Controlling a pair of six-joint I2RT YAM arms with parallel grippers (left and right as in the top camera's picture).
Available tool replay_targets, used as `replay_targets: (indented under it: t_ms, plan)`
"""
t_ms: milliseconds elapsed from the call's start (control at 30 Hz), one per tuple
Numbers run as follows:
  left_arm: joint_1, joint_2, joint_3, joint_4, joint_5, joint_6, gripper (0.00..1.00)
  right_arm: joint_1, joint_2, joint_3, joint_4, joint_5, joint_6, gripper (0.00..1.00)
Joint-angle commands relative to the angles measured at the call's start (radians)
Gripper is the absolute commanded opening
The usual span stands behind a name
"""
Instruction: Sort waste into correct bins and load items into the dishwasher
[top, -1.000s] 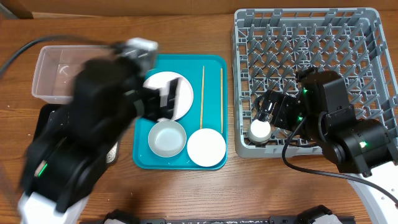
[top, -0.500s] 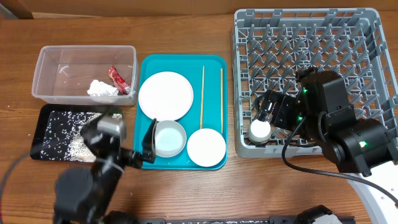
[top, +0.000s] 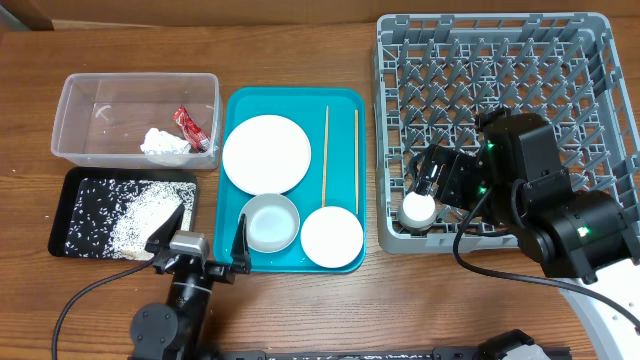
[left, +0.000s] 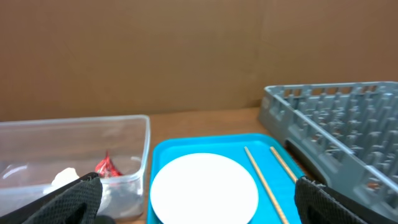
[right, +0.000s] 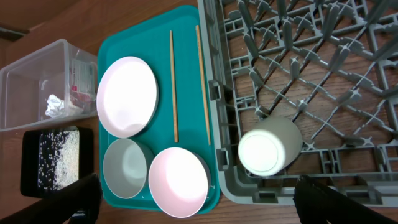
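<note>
Overhead cam first: the waste half looks done, we'd say. Red wrapper (top: 188, 127) and tissue wad (top: 163, 145) sit in the clear tub (top: 100, 105). Rice grains (top: 130, 215) are spread in the black tray (top: 58, 235) just in front of it. So we're on the dishwasher half now.

Cup (top: 419, 208) is already in the dish rack (top: 560, 60), standing upside down at the near-left corner among the pegs. Right gripper (right: 199, 198) hovers right by it, jaws spread wide, nothing held. On the right wrist cam the cup sits clear of both fingertips, so we read it as placed, not gripped.

Left gripper (top: 202, 238) is raised well up near the table's (top: 300, 50) front edge, just off the teal tray's (top: 340, 110) near-left corner. Its jaws are wide apart too, and empty.

Left to load, all on the teal tray:
- plate (top: 266, 153), far-left part
- chopsticks (top: 325, 155), parallel along the right
- left bowl (top: 271, 222) and right bowl (top: 332, 237), side by side at the near edge

Our guess for the next move: the right arm reaches over to the teal tray for the left bowl. That calls for a rim pinch, one finger in and one out, then a carry across to the rack and a slot btw pegs. The plate lies flat w/ little edge to grab, so it looks trickier. The chopsticks will need a near-shut pinch.
</note>
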Motion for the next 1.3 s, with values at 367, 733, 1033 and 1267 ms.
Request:
replay_targets:
  t_ms: [367, 733, 1033, 1267]
  plan:
    - [0.006, -0.006, -0.199, 0.132, -0.050, 0.019, 1.00, 0.003, 0.001, 0.013, 0.005, 0.003, 0.001, 1.00]
    - [0.006, -0.005, -0.199, 0.132, -0.050, 0.019, 1.00, 0.003, 0.001, 0.013, 0.006, 0.000, 0.002, 1.00]
    - [0.006, -0.005, -0.199, 0.132, -0.050, 0.019, 1.00, 0.135, 0.115, 0.013, 0.342, -0.222, 0.001, 0.91]
    - [0.006, -0.005, -0.199, 0.132, -0.050, 0.019, 1.00, 0.281, 0.462, 0.013, 0.325, 0.031, 0.057, 0.68]
